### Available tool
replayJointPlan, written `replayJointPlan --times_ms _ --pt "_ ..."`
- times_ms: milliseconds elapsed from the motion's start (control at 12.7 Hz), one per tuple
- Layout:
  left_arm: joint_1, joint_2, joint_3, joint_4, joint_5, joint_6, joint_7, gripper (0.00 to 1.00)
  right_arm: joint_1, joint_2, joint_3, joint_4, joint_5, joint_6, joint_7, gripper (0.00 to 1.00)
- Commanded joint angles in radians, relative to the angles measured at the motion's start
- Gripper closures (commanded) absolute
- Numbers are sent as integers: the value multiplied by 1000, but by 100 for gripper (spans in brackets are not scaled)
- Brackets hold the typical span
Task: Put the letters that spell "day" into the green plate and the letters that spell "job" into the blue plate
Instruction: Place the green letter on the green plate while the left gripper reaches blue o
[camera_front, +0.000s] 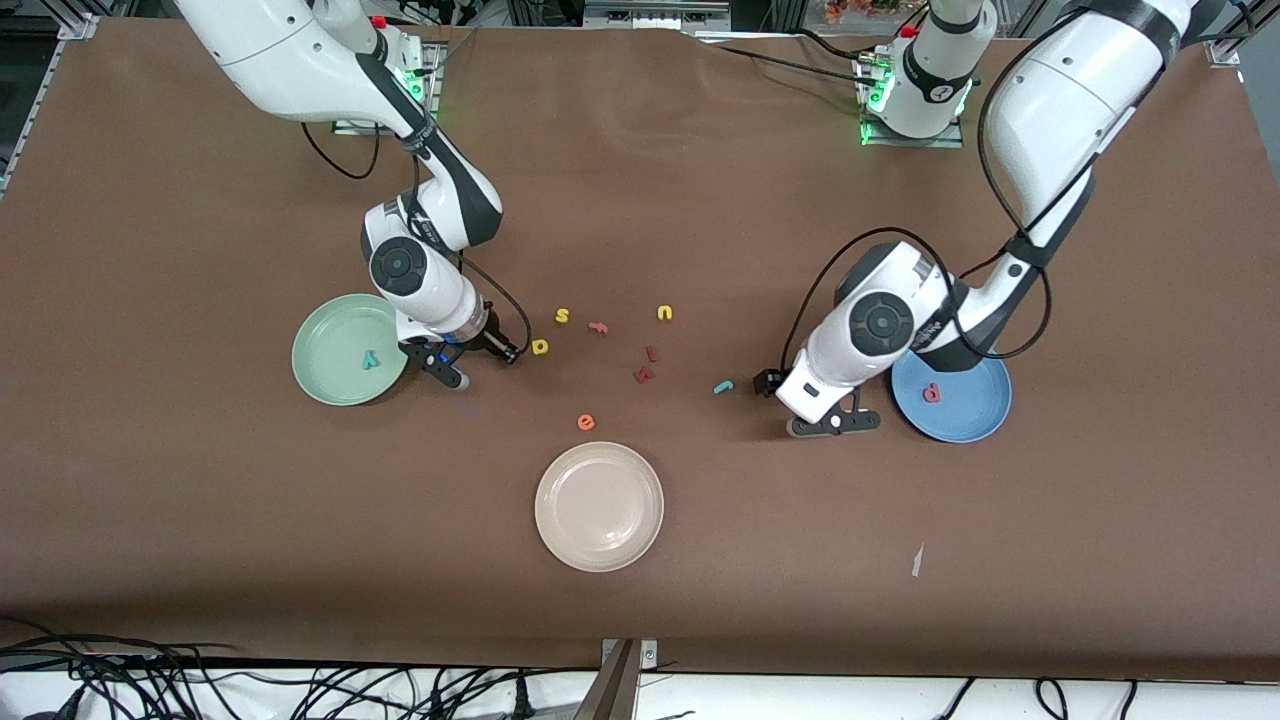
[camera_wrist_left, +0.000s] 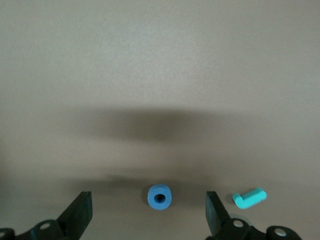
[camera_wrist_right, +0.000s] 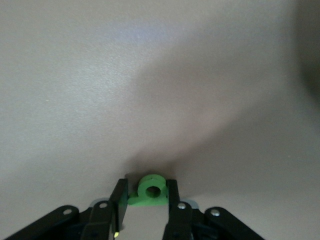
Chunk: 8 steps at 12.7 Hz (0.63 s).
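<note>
Jaws: left gripper (camera_wrist_left: 149, 212) spread wide astride blue "o" (camera_wrist_left: 159, 196); right gripper (camera_wrist_right: 145, 200) clamped on green "d" (camera_wrist_right: 150, 190), table-level beside green plate (camera_front: 335, 372).

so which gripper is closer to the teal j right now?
Left. The left gripper is open around the blue o on the table, with the teal j just beside it. The right gripper is by the green plate, closing on the green d.

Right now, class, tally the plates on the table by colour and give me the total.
green plate: 1
blue plate: 1
cream-white plate: 1
Total: 3
</note>
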<state>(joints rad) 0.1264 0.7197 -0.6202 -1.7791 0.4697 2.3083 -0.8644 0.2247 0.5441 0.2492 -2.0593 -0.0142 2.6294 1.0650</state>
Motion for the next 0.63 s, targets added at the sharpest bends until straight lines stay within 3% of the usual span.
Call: replayJointPlan --times_ms 0,314,549 --pt "-17 -13 2 -46 99 34 -145 1 8 5 -11 8 -24 1 6 96" --pt "-19 7 -1 -63 87 34 -168 22 5 -44 -25 102 -29 -225 -13 97" --pt "-24 33 -1 -51 84 34 -168 29 4 -116 -111 113 -33 -397 -222 96"
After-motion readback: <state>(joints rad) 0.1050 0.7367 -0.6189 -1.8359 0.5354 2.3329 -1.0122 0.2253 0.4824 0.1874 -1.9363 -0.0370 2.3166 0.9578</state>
